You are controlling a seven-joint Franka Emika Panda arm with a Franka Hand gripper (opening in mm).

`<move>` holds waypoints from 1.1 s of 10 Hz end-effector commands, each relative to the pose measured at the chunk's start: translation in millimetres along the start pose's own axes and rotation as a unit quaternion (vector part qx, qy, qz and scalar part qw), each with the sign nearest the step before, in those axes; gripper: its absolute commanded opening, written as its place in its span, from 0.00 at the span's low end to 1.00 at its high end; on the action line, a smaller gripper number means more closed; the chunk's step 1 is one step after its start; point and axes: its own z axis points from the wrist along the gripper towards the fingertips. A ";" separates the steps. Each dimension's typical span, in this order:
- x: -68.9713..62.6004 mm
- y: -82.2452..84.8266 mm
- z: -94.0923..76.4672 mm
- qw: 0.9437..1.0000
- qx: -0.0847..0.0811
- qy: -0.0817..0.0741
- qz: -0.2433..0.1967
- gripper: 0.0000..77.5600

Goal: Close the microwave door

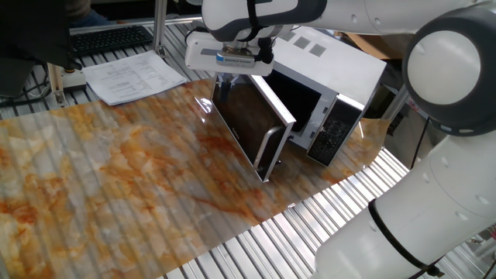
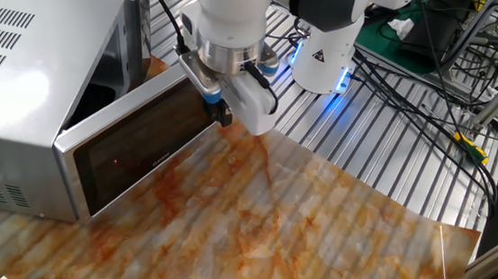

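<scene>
**Gripper placed at the outer face of the half-open door**

The microwave [image 1: 325, 85] is stood on the counter [image 1: 116, 178], at its far edge, with the cavity turned toward the open surface. The microwave door [image 1: 246, 124] is hinged at the side away from the black keypad panel [image 1: 335, 132] and is swung out to a partly open angle, so that a wedge of dark cavity is seen between the door and the keypad panel. The silver bar handle [image 1: 271, 151] is carried on the free edge of the door, which is the part furthest out from the microwave body.

The gripper [image 2: 222, 112] is held just in front of the door's outer glass, near the upper edge and toward the hinge side, as is seen in the other fixed view. This placement is judged to be chosen for pushing: a flat panel can be swung shut by pressure on its outer face, and no grasp of the handle is needed. Whether the dark fingertips are touching the glass cannot be told, but the fingers are together.

Some papers [image 1: 132, 77] and a keyboard [image 1: 108, 37] are lying beyond the counter, well apart from the microwave.
</scene>
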 end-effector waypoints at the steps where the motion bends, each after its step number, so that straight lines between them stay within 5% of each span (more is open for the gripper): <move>1: -0.7 0.3 -1.7 1.000 0.007 -0.001 0.019 0.00; 5: 0.3 0.2 -1.2 1.000 0.022 0.003 0.007 0.00; 11: 26.8 -5.1 12.4 1.000 0.031 -0.005 0.002 0.00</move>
